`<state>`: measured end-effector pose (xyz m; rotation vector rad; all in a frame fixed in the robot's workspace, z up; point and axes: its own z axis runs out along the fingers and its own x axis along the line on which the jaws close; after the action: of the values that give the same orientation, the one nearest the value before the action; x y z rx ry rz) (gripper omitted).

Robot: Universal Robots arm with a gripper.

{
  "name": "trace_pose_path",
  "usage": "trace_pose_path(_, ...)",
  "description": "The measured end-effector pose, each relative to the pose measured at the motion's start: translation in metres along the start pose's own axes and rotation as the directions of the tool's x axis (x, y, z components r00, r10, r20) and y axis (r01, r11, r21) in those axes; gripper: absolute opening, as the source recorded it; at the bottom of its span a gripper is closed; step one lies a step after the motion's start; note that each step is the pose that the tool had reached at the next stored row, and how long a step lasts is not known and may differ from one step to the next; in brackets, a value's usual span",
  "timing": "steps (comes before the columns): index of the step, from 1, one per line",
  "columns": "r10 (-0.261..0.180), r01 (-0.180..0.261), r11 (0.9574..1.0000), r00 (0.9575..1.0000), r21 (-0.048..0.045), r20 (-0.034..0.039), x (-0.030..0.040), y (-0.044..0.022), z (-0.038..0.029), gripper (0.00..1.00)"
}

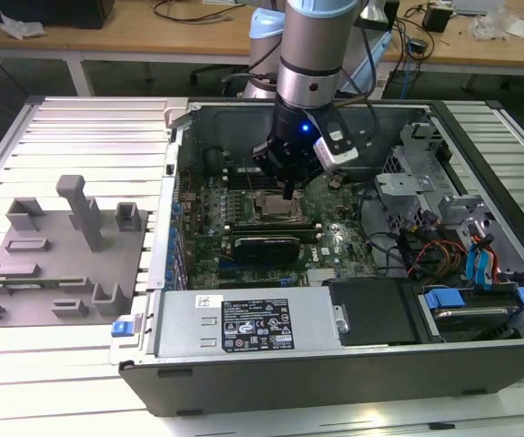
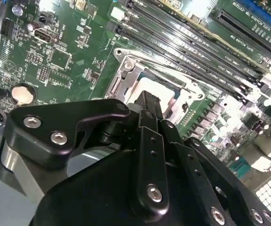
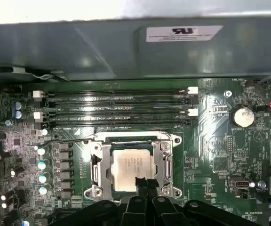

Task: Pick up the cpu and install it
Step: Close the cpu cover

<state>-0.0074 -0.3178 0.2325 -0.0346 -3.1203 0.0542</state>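
Observation:
The cpu (image 3: 130,165), a silvery square chip, lies flat inside the open metal-framed socket (image 3: 95,165) on the motherboard. In the second wrist view the cpu (image 2: 156,87) shows pale just beyond the fingertips. My gripper (image 3: 142,181) is low over the chip's edge. Its two black fingers are pressed together and shut, with nothing between them. I cannot tell whether they touch the chip. In the exterior view the gripper (image 1: 288,192) hangs inside the open computer case directly above the socket (image 1: 276,209).
Memory slots (image 3: 116,106) run along one side of the socket, with the case wall (image 3: 102,47) beyond them. A coin battery (image 3: 242,116) sits on the board. A grey moulded tray (image 1: 62,255) lies at the exterior view's left. Cables and drive bays (image 1: 462,264) lie at its right.

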Motion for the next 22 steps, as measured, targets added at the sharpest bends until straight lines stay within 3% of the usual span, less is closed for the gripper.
trace_pose_path(5,-0.009,0.009,1.0000,0.9999,0.0000,0.0125,0.0060,0.0000,0.0033,0.11)
trace_pose_path(8,-0.009,0.009,1.0000,0.9996,-0.0001,0.0265,0.0182,-0.0002,0.0063,0.11)
trace_pose_path(11,-0.009,0.009,1.0000,0.9993,-0.0002,0.0358,0.0258,-0.0003,0.0082,0.11)
trace_pose_path(16,-0.010,0.010,0.9999,0.9992,-0.0003,0.0385,0.0278,-0.0003,0.0088,0.11)
trace_pose_path(20,-0.010,0.010,1.0000,0.9986,-0.0004,0.0520,0.0341,-0.0003,0.0143,0.11)
trace_pose_path(22,-0.010,0.010,1.0000,0.9985,-0.0002,0.0538,0.0367,-0.0004,0.0156,0.11)
